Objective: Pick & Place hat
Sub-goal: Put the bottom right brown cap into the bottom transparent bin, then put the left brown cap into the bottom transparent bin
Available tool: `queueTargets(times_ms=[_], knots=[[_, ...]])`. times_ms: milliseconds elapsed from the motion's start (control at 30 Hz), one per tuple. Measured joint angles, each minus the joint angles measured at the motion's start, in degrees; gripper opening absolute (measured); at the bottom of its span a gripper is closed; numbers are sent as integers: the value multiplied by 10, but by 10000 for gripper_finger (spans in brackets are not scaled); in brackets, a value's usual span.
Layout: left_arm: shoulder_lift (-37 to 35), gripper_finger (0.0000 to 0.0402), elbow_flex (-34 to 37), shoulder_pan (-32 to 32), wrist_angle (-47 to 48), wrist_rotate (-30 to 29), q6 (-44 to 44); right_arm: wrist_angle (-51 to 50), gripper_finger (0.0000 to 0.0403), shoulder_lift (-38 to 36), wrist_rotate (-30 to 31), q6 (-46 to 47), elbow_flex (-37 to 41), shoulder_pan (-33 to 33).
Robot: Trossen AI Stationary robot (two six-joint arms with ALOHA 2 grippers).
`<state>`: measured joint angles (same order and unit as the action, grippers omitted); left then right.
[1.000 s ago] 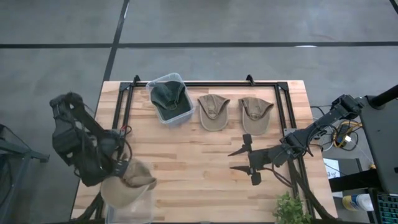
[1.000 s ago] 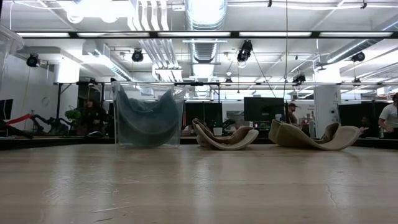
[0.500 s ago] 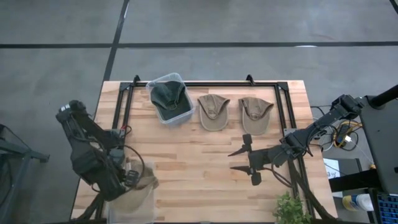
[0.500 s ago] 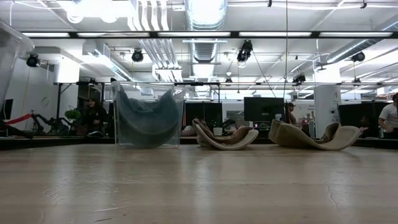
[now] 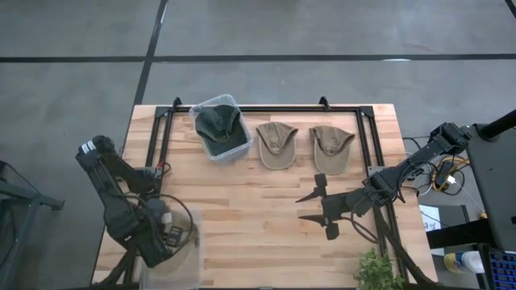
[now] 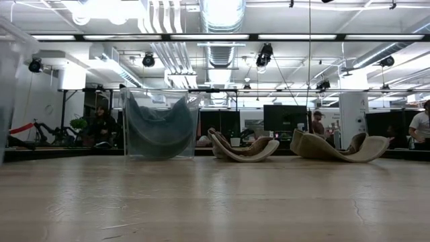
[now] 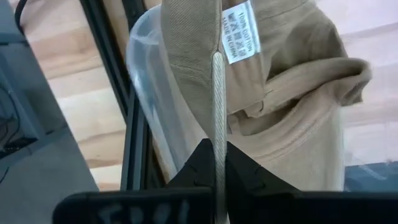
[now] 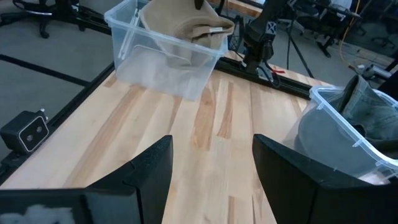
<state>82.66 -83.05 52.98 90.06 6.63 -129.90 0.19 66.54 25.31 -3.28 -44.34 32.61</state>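
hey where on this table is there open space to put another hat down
Bare wood lies mid-table, between the left gripper at its clear bin and the open right gripper. The far edge is crowded: green hat's bin and two tan hats side by side.

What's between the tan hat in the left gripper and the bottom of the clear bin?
Nothing visible. The left gripper is shut on the tan hat, which already hangs partly inside the clear bin at the table's near-left corner. The right gripper waits open, mid-table, clear of it.
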Motion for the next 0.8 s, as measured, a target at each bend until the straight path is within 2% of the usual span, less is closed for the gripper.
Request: queueTargets(times_ms=[333,500,700,800], knots=[[3,53,0,-3,-11,-73,3,0,215,0,1,-8,0,0],[3,78,0,-4,-54,-111,13,0,215,0,1,-14,0,0],[-6,84,0,-5,-50,-115,41,-1,215,0,1,-14,3,0],[-18,85,0,-10,-44,-161,67,-8,215,0,2,-5,3,0]])
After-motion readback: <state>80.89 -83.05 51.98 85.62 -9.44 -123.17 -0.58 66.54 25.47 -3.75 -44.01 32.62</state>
